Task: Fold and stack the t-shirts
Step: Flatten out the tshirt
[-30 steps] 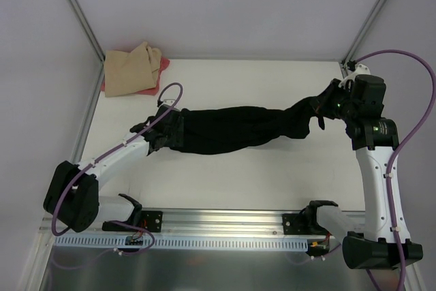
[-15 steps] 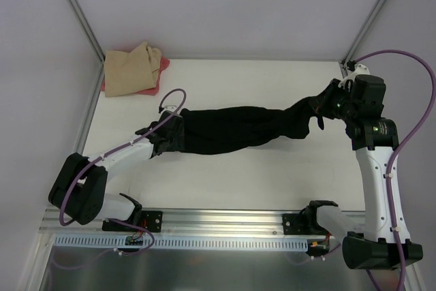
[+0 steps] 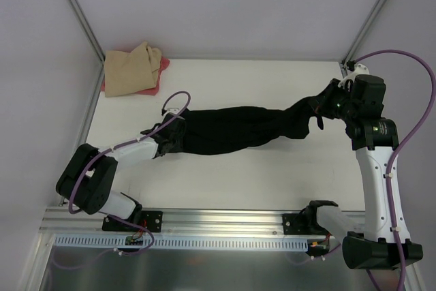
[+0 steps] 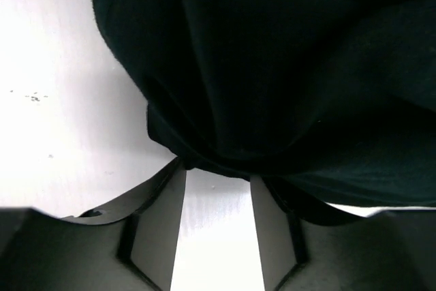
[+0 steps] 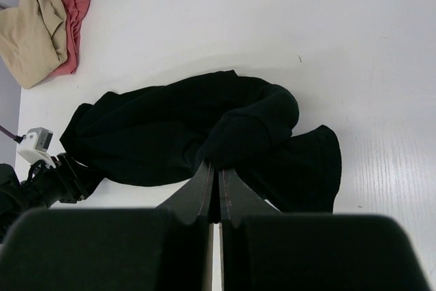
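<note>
Black, drawn out long across mid counter (image 3: pixel 225 182): logged the black t-shirt (image 3: pixel 231 129) so, right end pinched tight in right pincer (image 5: pixel 218 167). Saw left pincer (image 4: pixel 216 172) pressed further onto left end than a second earlier, jaws narrowed yet apart. Judged second grasp near; folding unstarted.

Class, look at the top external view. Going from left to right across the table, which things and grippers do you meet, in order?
The tan t-shirt → left gripper → black t-shirt → right gripper.
</note>
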Robot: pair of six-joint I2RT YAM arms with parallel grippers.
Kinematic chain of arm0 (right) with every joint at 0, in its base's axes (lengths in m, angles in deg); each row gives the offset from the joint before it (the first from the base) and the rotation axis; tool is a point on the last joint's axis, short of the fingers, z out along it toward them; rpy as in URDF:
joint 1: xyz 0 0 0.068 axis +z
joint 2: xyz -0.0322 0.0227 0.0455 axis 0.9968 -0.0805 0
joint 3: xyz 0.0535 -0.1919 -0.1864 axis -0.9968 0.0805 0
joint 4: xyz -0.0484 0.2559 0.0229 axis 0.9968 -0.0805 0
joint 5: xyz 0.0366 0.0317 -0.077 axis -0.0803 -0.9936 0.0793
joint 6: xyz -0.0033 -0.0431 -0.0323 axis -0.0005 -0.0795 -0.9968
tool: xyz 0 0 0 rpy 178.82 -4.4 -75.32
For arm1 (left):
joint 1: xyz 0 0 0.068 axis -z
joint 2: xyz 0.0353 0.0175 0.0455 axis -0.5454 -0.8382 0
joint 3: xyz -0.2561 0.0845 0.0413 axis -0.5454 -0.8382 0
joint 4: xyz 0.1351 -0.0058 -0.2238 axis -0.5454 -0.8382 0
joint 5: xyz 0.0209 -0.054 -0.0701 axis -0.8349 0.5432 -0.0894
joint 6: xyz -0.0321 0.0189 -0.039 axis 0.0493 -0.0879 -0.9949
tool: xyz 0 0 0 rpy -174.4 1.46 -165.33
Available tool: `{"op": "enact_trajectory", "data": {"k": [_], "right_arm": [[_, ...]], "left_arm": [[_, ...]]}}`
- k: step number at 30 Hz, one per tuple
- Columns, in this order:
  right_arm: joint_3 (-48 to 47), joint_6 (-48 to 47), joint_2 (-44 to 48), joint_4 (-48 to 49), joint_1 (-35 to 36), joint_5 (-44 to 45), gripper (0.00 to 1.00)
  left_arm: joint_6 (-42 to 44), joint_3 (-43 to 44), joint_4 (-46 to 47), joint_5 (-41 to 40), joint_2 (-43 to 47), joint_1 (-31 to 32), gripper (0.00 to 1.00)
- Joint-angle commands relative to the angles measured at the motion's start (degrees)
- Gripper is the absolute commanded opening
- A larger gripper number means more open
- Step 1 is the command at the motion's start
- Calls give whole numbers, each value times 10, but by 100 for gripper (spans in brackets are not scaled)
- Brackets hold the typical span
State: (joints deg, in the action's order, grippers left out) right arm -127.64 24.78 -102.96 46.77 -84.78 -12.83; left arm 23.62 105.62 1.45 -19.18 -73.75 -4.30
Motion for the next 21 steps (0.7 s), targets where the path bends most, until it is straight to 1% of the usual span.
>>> {"op": "enact_trajectory", "data": {"k": [1, 2, 4, 7, 9, 10, 12, 13, 15, 16, 18, 19, 20, 21], "right_arm": [[3, 4, 9, 33, -3, -9, 1], [3, 4, 9, 32, -3, -9, 1], [5, 5, 9, 34, -3, -10, 1], [8, 3, 8, 35, -3, -9, 1], [9, 3, 8, 34, -3, -6, 1], [9, 3, 9, 34, -3, -5, 1], [7, 1, 8, 34, -3, -3, 1], [4, 1, 9, 31, -3, -1, 1], [-7, 2, 11, 24, -3, 1, 1], [-13, 3, 13, 20, -3, 2, 0], [-36, 3, 19, 9, -3, 4, 1], [-59, 2, 22, -4, -3, 9, 1], [-59, 1, 25, -13, -3, 12, 0], [-83, -1, 27, -19, -3, 15, 1]], "left_arm": [[-7, -2, 27, 8, -7, -5, 35], [-5, 1, 27, 8, -10, -5, 15], [-2, 3, 26, 8, -11, -5, 0], [-5, 9, 6, 7, 6, -5, 0], [-7, 16, -16, 8, 44, -5, 0], [-7, 21, -29, 8, 78, -5, 0], [-4, 48, -77, 8, 114, -5, 0], [0, 61, -95, 8, 149, -5, 0], [9, 106, -148, 4, 182, -5, 0], [13, 120, -164, 3, 216, -5, 0], [19, 161, -203, 1, 253, -5, 0], [23, 184, -213, 1, 288, -5, 0], [26, 195, -223, -2, 304, -5, 0], [27, 207, -235, -4, 319, -5, 0]]}}
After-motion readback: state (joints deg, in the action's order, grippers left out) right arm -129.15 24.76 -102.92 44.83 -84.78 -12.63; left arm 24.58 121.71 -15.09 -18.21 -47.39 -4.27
